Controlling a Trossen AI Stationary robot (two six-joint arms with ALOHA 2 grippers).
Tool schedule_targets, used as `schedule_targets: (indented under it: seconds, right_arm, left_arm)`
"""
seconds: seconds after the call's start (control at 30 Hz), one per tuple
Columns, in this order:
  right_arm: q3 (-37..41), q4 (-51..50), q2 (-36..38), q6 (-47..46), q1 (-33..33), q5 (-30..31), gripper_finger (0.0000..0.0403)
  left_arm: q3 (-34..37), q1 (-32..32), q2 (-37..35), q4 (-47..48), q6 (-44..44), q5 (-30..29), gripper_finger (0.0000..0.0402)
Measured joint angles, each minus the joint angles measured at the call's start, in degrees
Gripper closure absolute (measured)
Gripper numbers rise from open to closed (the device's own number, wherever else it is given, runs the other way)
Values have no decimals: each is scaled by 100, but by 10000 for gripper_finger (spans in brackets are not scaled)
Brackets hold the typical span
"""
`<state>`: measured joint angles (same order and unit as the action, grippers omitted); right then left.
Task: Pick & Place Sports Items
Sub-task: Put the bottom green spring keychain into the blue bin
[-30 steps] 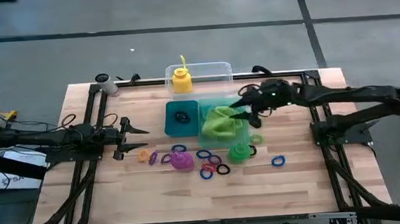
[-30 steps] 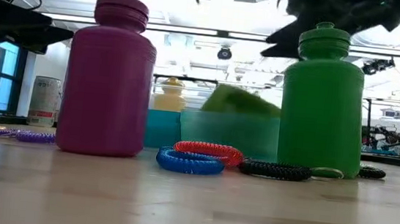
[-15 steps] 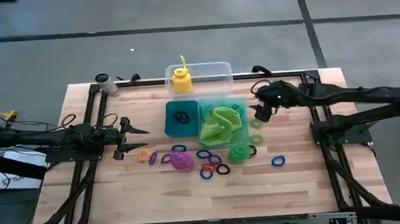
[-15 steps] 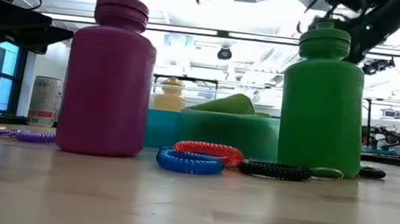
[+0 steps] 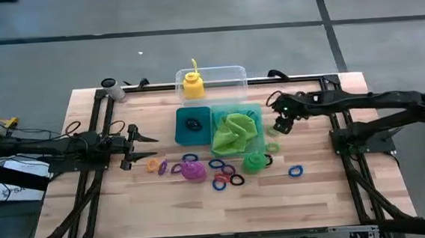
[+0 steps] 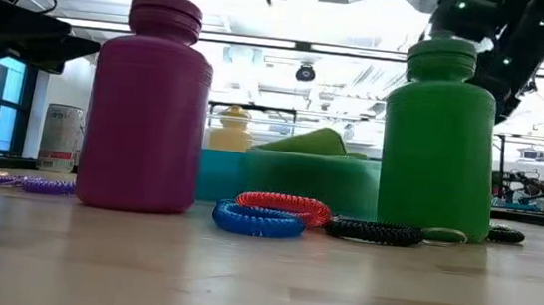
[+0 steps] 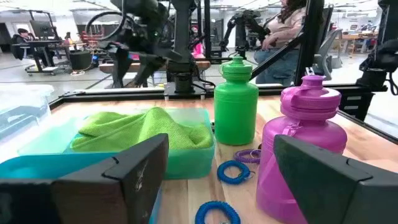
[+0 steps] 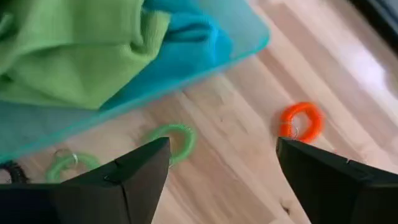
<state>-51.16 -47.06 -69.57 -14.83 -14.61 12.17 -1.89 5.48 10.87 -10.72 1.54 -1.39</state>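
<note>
A teal two-part tray [image 5: 186, 138] sits mid-table. Lime-green cloth [image 5: 234, 132] lies bunched over teal cloth [image 8: 186, 34] in its right part, and a dark ring [image 5: 193, 124] lies in its left part. The yellow bottle [image 5: 192, 85] stands in the clear tub [image 5: 228, 76]. The purple bottle [image 5: 193, 170] and a green bottle [image 5: 254, 162] stand nearer, among several small rings [image 5: 225, 179]. My right gripper [image 5: 280, 123] is open and empty just right of the tray, above green rings [image 8: 175, 140] and an orange ring [image 8: 301, 121]. My left gripper [image 5: 151, 138] is open and empty left of the tray.
A silver can [image 5: 111, 87] stands at the far left corner. A blue ring [image 5: 296, 171] lies alone at the right front. Orange and purple rings [image 5: 163, 167] lie left of the purple bottle. Black frame rails [image 5: 339, 136] run along both sides. Bare wood shows along the near edge.
My right gripper has drawn back from over the tray toward the table's right edge and now hangs beside the tray. The lime-green cloth, raised under it a second ago, has sunk and lies in the tray's right part.
</note>
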Motion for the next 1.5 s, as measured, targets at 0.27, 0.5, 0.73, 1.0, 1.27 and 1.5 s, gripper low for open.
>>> schedule_targets:
  seconds: [0.27,0.5,0.73,1.0,1.27,1.5]
  right_arm:
    - [110,-10,-397,411,105,-1572,166]
    - [838,511,-576,756,488,-1813,166]
    - [1638,1816,-576,760,780,-1813,166]
    - [2079,2735,-576,1081,940,-1554,166]
    - [2146,2869,-581,1165,977,-1504,170]
    - [2144,3077,-962,1170,977,-1499,217]
  left_arm:
    - [-2,2,1,-2,0,2,165]
    - [-2,2,-1,0,0,2,165]
    - [0,2,1,-2,0,0,165]
    - [-2,0,-1,-2,0,0,165]
    - [-1,1,-1,-1,0,0,165]
    - [-1,1,1,0,0,1,165]
